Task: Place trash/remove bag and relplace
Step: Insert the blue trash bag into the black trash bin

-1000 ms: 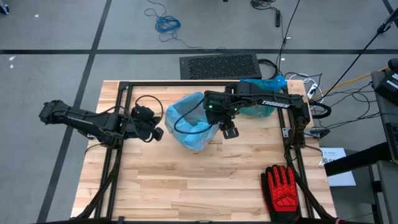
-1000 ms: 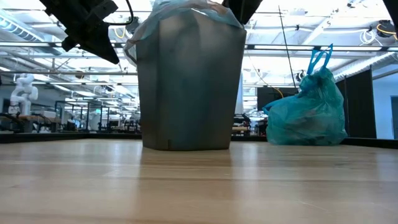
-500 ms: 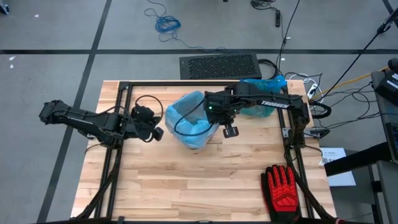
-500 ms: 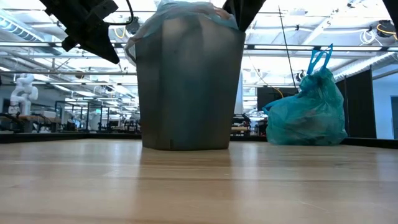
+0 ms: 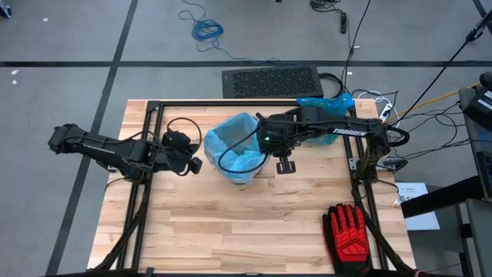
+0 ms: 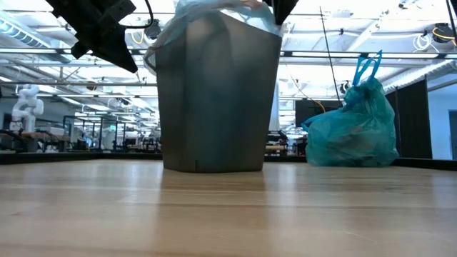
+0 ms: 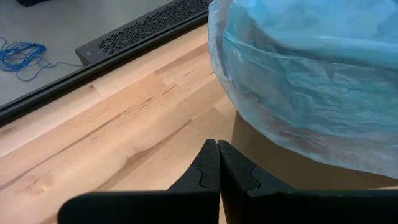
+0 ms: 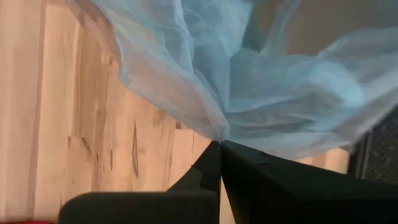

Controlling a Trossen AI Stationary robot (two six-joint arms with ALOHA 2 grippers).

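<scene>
A grey bin lined with a light blue bag stands mid-table. My right gripper is at the bin's right rim, shut on the bag's film. My left gripper hovers left of the bin, shut and empty, with the bag's overhang just ahead of its fingertips. A tied, filled blue bag rests on its base at the table's far right. No trash scraps show. My right gripper pinches the bag's loose film between its two fingertips, beside the bin's right rim. The fingers slant down from above. The film gathers in folds that run together at the fingertips; how many layers, I cannot tell. The rest of the bag stays draped over the bin.
A red-and-black glove lies at the table's near right corner. A black frame runs along the table's left, far and right sides. Bare wood lies in front of the bin toward the near edge.
My right gripper has shut on the bag's film beside the bin's right rim, staying almost in place. The bag's loose overhang on the bin's near right side has drawn in closer to the bin.
</scene>
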